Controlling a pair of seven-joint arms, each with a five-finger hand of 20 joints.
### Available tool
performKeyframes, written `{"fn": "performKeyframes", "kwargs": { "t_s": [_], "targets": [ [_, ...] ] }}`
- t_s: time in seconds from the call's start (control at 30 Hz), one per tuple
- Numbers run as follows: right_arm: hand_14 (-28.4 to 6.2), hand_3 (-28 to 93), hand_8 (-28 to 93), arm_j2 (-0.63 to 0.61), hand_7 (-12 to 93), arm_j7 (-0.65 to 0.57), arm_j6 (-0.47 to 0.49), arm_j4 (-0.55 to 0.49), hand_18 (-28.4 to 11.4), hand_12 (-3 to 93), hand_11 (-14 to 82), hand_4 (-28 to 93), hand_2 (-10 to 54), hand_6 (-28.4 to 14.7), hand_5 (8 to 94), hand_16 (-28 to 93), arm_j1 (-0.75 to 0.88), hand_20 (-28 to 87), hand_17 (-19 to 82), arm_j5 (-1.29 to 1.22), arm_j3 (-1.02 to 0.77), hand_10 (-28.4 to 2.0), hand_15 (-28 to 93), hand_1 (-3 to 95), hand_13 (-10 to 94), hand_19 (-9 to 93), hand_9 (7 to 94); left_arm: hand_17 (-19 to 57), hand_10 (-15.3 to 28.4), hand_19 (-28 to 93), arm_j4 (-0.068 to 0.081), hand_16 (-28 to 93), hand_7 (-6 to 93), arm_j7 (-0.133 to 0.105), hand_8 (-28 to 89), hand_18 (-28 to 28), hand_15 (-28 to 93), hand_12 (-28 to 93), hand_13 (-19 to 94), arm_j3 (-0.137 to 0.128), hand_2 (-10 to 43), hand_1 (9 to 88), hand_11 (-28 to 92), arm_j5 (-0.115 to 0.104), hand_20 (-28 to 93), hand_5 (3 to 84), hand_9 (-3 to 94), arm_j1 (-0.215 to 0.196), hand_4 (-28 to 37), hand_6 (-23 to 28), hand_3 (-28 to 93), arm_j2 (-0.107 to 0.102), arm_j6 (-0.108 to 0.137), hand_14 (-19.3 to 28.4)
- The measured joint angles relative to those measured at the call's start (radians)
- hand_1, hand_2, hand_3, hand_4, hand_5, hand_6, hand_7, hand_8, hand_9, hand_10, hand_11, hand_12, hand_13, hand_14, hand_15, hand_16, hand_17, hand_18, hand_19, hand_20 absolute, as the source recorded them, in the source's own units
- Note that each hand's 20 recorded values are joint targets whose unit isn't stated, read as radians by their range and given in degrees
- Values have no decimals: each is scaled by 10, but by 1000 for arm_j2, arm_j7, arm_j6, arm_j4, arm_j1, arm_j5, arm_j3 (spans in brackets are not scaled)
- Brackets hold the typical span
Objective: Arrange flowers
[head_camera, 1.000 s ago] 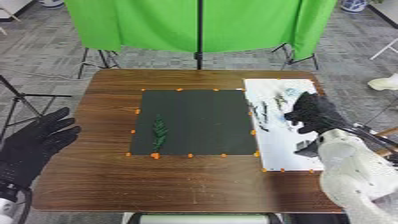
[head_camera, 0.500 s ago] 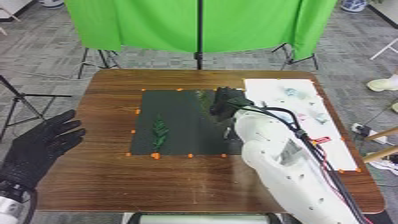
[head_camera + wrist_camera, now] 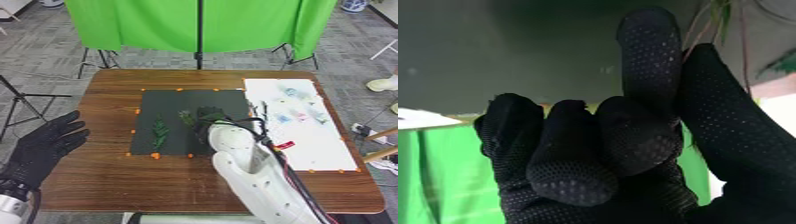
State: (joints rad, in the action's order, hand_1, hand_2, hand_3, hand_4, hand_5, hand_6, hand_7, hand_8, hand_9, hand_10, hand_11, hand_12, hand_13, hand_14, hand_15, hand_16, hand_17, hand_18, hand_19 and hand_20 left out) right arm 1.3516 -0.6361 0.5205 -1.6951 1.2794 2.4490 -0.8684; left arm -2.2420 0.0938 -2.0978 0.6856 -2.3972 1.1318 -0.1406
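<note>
Black right hand: fingers pinching sprig; left hand: fingers open; red label on right arm.

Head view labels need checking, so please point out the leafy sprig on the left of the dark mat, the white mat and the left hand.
Leafy sprig [image 3: 160, 133]: head view, middle of its leaves.
White mat [image 3: 313, 149]: head view, on its surface.
Left hand [image 3: 37, 146]: head view, on its glove.
</note>
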Motion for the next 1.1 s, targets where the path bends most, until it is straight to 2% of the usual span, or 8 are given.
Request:
{"fn": "performKeyframes", "kwargs": {
  "t_s": [0.2, 0.8, 1.1],
  "targets": [
    [-45, 867, -161, 24, 472, -25, 13, 9, -211, 299, 662, -231, -36, 11, 913, 313, 0, 590, 562, -4, -2, -52, 768, 339, 923, 932, 937, -83, 124, 473, 4, -24, 194, 8, -110, 218, 404, 147, 233, 6, -13, 248, 261, 0, 84, 352, 303, 14, -261, 35, 717, -4, -1, 155],
    [-43, 829, -150, 44, 449, -48, 31, 1, -214, 259, 683, -226, 15, 10, 937, 297, 11, 597, 590, -24, -14, -52, 767, 286, 937, 932, 937, -83, 124, 474, 6, -24, 195, 13, -110, 218, 406, 148, 233, 9, -11, 250, 261, 0, 84, 352, 303, 17, -258, 35, 715, -4, -1, 154],
    [-41, 805, -139, 63, 443, -84, 112, -28, -215, 246, 686, -220, 93, 9, 937, 268, 20, 595, 603, -73, -28, -53, 777, 220, 937, 932, 937, -83, 124, 474, 7, -25, 196, 15, -110, 218, 407, 148, 233, 12, -10, 250, 261, 0, 84, 352, 303, 21, -258, 34, 715, -5, -1, 155]
  ]
}}
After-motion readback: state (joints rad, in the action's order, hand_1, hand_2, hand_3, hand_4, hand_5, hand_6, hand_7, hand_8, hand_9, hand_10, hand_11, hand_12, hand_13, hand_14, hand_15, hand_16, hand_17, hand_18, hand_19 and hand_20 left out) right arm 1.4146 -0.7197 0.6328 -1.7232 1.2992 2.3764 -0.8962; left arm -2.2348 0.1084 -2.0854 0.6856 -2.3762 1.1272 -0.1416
